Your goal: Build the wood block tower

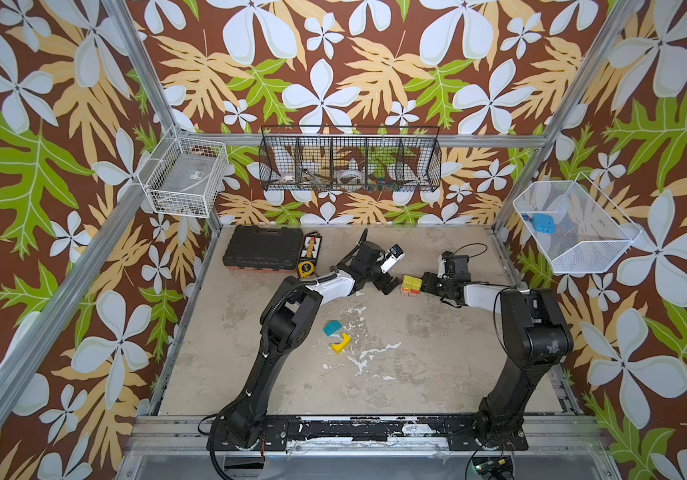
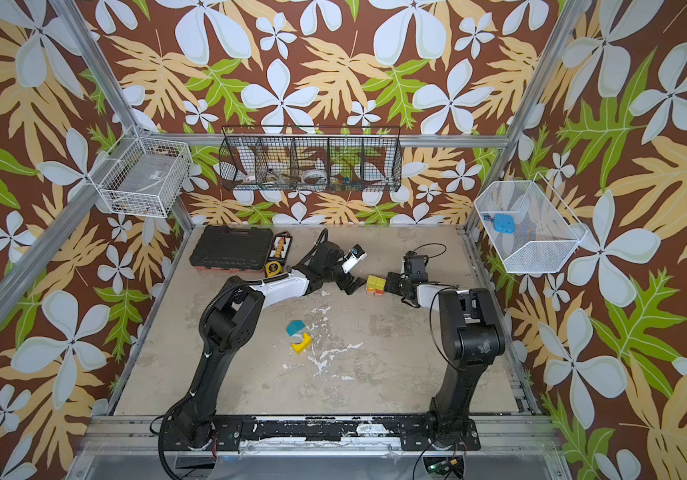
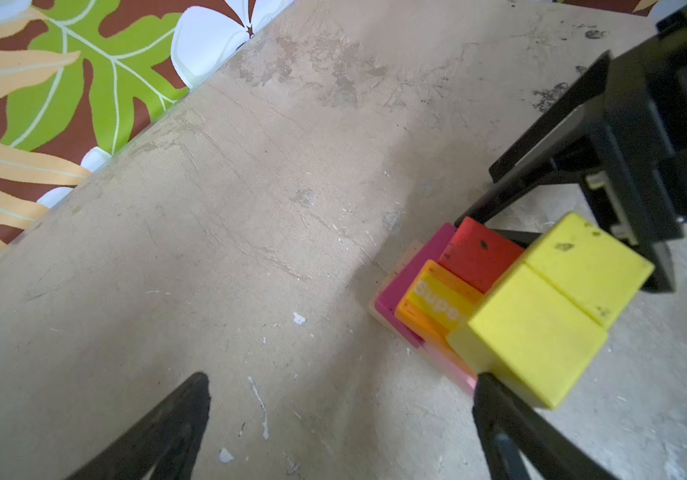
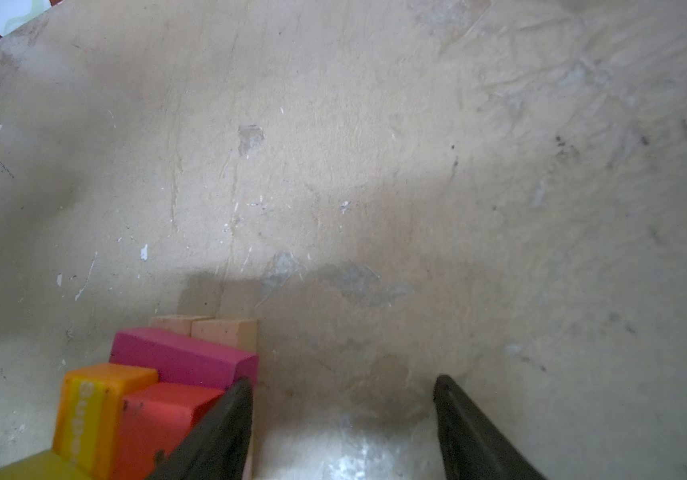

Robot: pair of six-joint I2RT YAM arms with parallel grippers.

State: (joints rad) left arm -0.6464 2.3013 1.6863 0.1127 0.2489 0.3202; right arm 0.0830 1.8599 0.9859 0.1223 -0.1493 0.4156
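The tower point(image 1: 411, 286) stands toward the table's point(image 1: 416, 374) far edge, right of middle. Our left tool point(image 1: 391, 286) and right tool point(image 1: 425, 286) flank it, both spread and empty, probably to square it before the loose teal block point(image 1: 332, 328) follows.

- Tower point(image 3: 479, 257), left wrist view: lower layers were largely covered by the yellow blocks point(image 3: 533, 336). The lettering on the orange block point(image 3: 437, 295) was half hidden.
- Same tower, right wrist view: it ran off the frame edge, with the nearest yellow piece only a blur.
- Left tool point(image 3: 342, 378) and right tool point(image 4: 342, 379): fingers were cut off by the frame edge.
- Black wire basket point(image 1: 317, 143), upper middle of both top views: contents were too small to name.
- Blue item point(image 1: 540, 224) in the white mesh basket point(image 1: 583, 253), right side: unidentifiable.
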